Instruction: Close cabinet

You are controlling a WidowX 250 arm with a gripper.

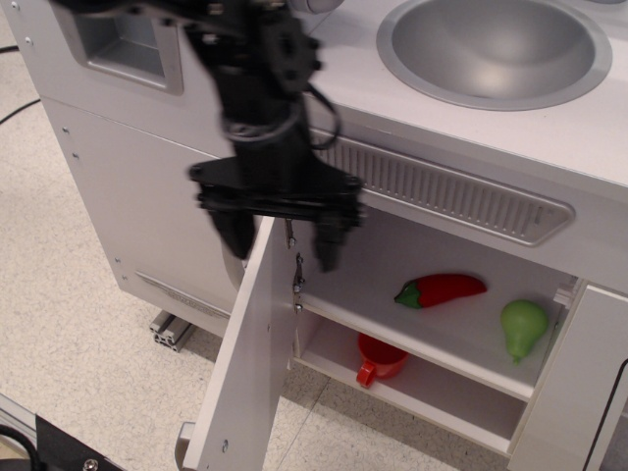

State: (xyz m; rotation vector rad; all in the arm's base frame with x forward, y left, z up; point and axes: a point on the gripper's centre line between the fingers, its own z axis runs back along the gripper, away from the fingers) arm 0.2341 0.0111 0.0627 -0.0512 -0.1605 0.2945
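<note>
The cabinet (461,343) is a white compartment under the counter with one inner shelf. Its flat white door (245,373) stands swung wide open toward me, hung on two small metal hinges (294,265). My black gripper (280,243) hangs open and empty over the door's top edge at the hinge side, one finger (233,234) left of the door, the other (328,243) right of it. The image of the arm is motion-blurred. The door's handle shows only as a grey tip (183,444) at its bottom edge.
A red pepper (442,289) and a green pear (523,326) lie on the shelf; a red cup (379,358) sits below. A sink bowl (496,49) is in the counter above. A taller white door (147,211) is left; a narrow white panel (574,392) right.
</note>
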